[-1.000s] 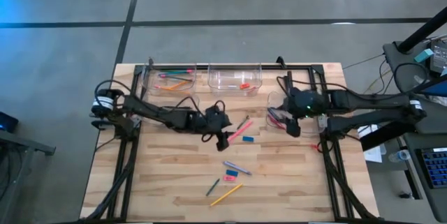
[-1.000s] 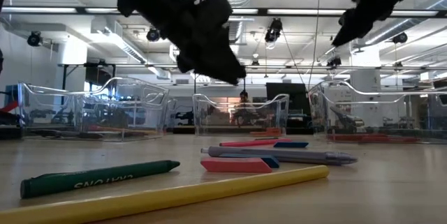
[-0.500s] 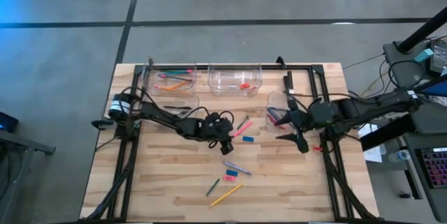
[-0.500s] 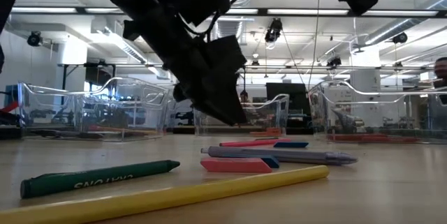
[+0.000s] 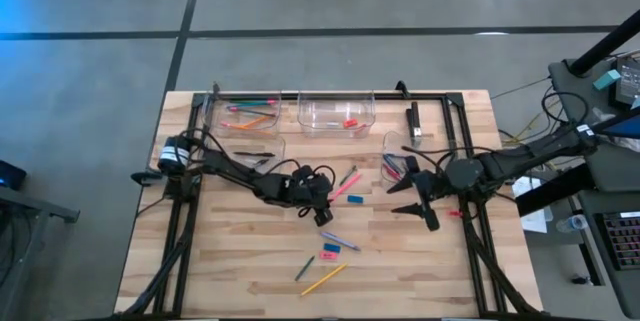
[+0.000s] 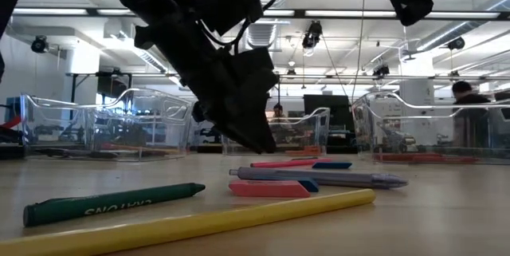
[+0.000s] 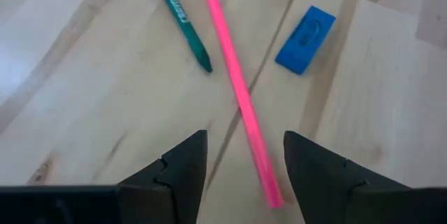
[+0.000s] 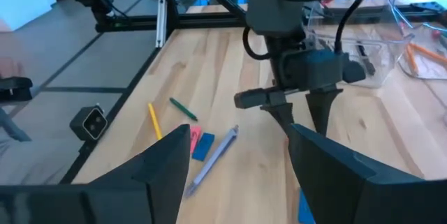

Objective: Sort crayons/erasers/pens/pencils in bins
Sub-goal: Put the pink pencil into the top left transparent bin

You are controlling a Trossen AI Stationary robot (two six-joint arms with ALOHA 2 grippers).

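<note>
Two grippers over wooden surface [image 5: 240,261], both with fingers spread, neither holding anything. Left gripper [image 7: 244,165] low over pink pencil [image 7: 241,98], fingers straddling its near end; green crayon [image 7: 183,21] and blue eraser [image 7: 305,30] just beyond. Right gripper [image 5: 418,211] raised at surface's right side, near bin [image 5: 398,146] holding red and purple crayons. Grey pen [image 6: 319,178], red eraser [image 6: 267,188], yellow pencil [image 6: 191,222] loose mid-surface. Rear bins [image 5: 336,111] hold pencils and one eraser.
</note>
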